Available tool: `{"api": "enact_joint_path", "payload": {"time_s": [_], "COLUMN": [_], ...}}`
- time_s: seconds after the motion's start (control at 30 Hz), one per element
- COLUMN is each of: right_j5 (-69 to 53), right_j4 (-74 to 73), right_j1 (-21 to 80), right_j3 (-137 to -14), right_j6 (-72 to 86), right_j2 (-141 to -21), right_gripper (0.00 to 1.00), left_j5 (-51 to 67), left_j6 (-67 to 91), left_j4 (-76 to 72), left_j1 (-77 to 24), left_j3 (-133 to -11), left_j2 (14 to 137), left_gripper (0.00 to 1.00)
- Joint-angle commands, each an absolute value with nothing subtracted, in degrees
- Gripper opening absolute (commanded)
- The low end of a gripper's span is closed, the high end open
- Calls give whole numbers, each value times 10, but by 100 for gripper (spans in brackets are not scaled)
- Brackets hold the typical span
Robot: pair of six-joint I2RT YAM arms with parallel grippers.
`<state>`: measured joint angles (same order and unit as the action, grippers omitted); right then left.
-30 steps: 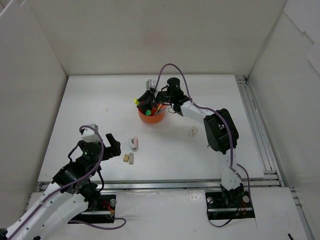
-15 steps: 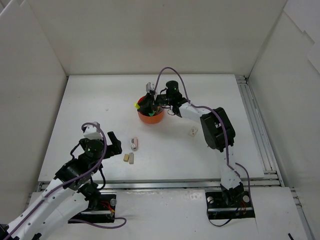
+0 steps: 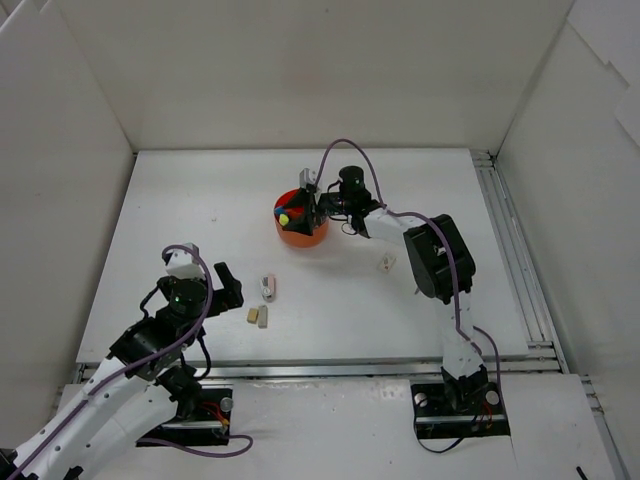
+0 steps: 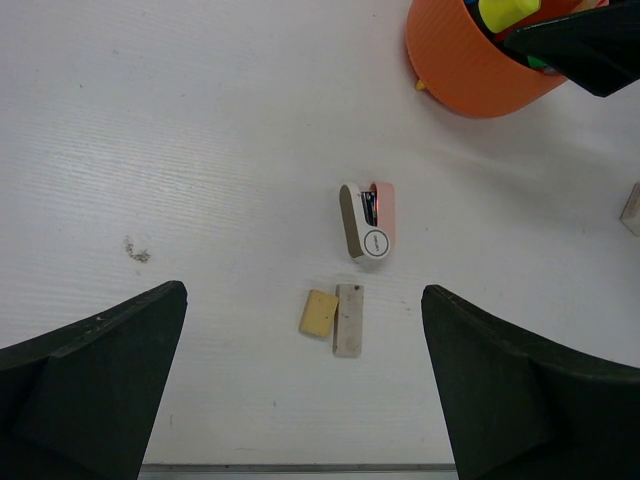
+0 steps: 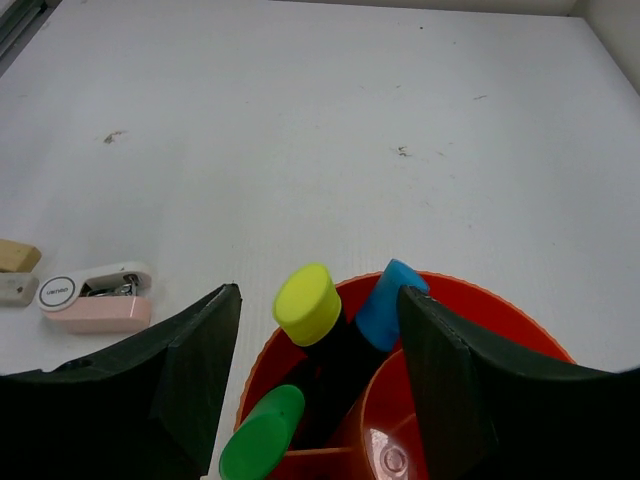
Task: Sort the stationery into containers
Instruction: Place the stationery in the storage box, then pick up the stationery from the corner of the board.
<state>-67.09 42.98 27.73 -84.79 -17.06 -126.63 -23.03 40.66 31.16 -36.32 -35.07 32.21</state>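
Your right gripper (image 5: pixel 316 292) is hovering over the organiser (image 5: pixel 500 322), jaws spread, apparently freeing the highlighters (image 5: pixel 385 305). Your left gripper (image 4: pixel 305 290), jaws wide, is lining up the erasers (image 4: pixel 319 312).

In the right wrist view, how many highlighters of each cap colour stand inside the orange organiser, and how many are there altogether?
Yellow-capped highlighter: 1
Blue-capped highlighter: 1
Green-capped highlighter: 1
Total in view: 3
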Motion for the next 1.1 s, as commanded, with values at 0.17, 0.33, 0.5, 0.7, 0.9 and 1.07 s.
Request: {"api": "enact_joint_path", "payload": {"time_s": [0.17,0.33,0.5,0.7,0.9,1.07], "right_j5": [-664,-625,-592,-338,-45,115], "right_j4": [455,454,455,446,225,100], "right_j1": [278,286,289,300,324,322], "right_j3": [-850,-860,-862,-788,-730,-629], "right_j6": [-160,-126,-51,24,118,215], "right_j2": [-1175,-1136,-1088,-984,-872,-783], "right_gripper": [72,97,98,98,98,98], "left_j5": [-234,-224,-209,-194,-200,-181], "left_j6": [392,378,378,388,405,393], "left_j4": [289,284,286,290,303,277], "left_j1": [-360,-360,-360,-360,-360,-360], "left_j3": [-394,-403,-407,-405,-414,-412], "left_j2": [331,337,340,354,406,458], "left_gripper": [99,99,99,99,99,100]}}
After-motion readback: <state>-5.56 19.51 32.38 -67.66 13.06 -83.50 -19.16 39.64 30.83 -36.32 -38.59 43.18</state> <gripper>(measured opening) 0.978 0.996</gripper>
